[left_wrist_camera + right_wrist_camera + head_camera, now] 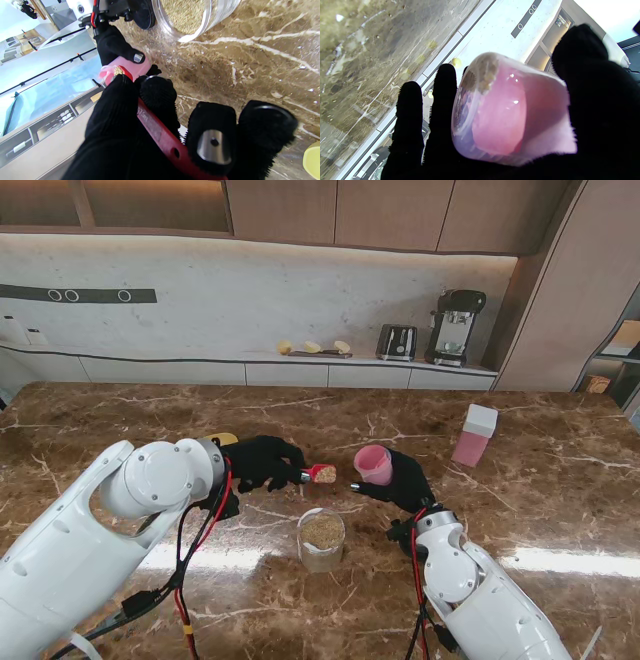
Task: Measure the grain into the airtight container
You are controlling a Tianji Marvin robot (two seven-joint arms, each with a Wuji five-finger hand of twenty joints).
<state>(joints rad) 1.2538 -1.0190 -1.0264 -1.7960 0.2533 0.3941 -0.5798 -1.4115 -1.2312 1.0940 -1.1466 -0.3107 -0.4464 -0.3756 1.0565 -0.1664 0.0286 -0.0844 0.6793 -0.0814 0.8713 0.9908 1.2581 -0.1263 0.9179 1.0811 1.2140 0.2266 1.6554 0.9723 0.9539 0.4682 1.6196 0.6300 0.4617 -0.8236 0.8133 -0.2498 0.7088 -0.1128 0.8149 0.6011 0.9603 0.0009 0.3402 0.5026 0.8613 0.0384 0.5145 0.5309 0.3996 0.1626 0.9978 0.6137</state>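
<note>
Grain heaped on the red measuring spoon (321,473) pinched in the left hand (262,461) should travel level to the tilted pink container (374,464) gripped by the right hand (405,483), tipping only once inside its mouth, beyond the grain jar (321,539).

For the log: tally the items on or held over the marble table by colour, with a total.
Pink: 2, the held cup and the lidded container
Red: 1, scoop
Clear: 1, grain jar
Yellow: 1, object behind the left arm
Total: 5
</note>
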